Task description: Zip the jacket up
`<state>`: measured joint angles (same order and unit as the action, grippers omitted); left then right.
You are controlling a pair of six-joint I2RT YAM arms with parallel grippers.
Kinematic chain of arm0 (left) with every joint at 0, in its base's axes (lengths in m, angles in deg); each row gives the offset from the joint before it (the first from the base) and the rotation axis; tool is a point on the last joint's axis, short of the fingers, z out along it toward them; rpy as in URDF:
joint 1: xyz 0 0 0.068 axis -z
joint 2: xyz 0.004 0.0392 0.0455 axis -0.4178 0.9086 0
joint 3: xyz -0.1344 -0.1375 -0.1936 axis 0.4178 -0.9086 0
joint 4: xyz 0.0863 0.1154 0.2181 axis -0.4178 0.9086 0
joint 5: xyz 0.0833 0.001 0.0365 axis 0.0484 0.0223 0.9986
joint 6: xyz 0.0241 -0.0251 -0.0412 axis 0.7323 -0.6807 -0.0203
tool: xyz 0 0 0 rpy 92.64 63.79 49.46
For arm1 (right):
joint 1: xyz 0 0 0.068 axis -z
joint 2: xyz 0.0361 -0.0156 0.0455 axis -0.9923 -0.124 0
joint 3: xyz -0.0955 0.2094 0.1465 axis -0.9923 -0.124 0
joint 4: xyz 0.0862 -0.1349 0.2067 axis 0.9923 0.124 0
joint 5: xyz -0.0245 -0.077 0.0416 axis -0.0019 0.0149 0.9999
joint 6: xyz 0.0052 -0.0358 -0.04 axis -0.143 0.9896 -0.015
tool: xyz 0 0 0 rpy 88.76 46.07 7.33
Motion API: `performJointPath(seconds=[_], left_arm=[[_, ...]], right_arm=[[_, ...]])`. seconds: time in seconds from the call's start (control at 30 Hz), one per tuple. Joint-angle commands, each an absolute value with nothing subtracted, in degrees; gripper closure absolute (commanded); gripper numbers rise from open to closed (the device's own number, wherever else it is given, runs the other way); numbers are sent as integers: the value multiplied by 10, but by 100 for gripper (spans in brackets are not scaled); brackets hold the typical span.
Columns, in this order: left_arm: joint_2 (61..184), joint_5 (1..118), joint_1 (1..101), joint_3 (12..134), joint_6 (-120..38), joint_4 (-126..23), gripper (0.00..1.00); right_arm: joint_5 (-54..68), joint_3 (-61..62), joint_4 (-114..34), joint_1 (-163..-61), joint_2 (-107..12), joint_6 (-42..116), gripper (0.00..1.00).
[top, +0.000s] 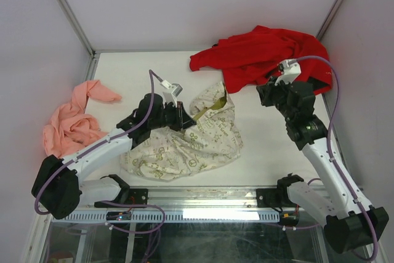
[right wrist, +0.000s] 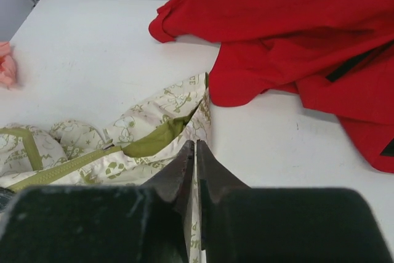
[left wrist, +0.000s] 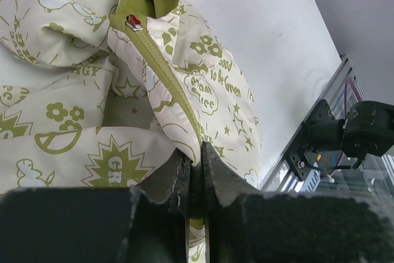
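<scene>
Clamping the zipper tape [left wrist: 166,84] of the jacket [top: 184,152] in my left pincer [left wrist: 196,158], I fear slack fabric jams the slider [left wrist: 133,23]; right pincer [right wrist: 194,149] clenched, empty.

**Bright, even light, soft shadows**

Diffuse overhead light washes the white surface [top: 123,72], casting faint shadows. Print on the jacket [left wrist: 203,84] reads crisply, but the left gripper [left wrist: 196,155] and right gripper [right wrist: 194,152] blur darkly at the frame bottoms.
</scene>
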<state>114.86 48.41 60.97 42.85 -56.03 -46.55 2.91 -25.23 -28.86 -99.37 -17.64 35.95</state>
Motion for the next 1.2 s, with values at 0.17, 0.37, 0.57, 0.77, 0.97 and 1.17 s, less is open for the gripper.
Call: performJointPath(seconds=[0.17, 0.37, 0.57, 0.77, 0.97, 1.17], left_arm=[[1180, 500, 607, 363, -619, -469, 69], [1183, 557, 606, 382, -636, -432, 32], [1075, 685, 593, 440, -617, -324, 2], [923, 826, 590, 501, -575, -209, 1], [759, 914, 590, 525, -498, -187, 1], [650, 982, 591, 467, -450, -244, 1]], right_arm=[[54, -301, -266, -995, -127, 355, 67], [-9, -314, -222, -995, -59, 344, 34], [-67, -302, -157, -995, 27, 343, 2], [-118, -296, -112, -995, 106, 354, 1], [-172, -319, -123, -995, 176, 339, 1], [-190, -351, -153, -995, 250, 342, 1]])
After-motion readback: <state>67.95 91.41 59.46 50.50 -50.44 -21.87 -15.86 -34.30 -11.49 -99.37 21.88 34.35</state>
